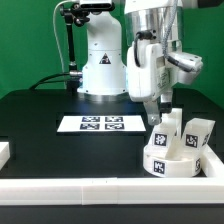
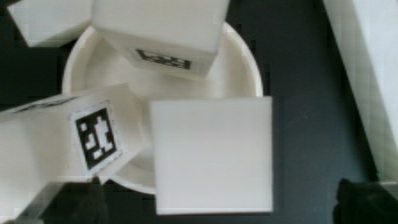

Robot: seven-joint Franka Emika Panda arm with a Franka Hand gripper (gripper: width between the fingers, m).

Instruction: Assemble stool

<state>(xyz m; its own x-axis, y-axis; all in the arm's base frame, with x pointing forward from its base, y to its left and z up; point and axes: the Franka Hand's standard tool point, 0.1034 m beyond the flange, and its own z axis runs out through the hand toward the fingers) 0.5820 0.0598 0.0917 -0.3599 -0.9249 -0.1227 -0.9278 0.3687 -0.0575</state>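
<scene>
The stool's round white seat (image 1: 178, 165) lies on the black table at the exterior view's right, close to the front rail. Three chunky white legs stand up from it. One leg (image 1: 199, 132) is on the far right and another (image 1: 165, 132) is just below my gripper (image 1: 152, 118). In the wrist view the seat's rim (image 2: 75, 75) curves behind the legs: one leg (image 2: 164, 32) with a tag, a tilted leg (image 2: 86, 135) with a tag, and a plain leg (image 2: 210, 150). My gripper (image 2: 217, 205) is open. Its dark fingers (image 2: 365, 202) stand wide on either side of the plain leg, apart from it.
The marker board (image 1: 100, 123) lies flat in the middle of the table. A long white border rail (image 1: 90, 190) runs along the front, and another (image 2: 365, 70) passes beside the seat. The robot's white base (image 1: 100, 68) stands at the back. A small white part (image 1: 4, 152) sits at the exterior view's left.
</scene>
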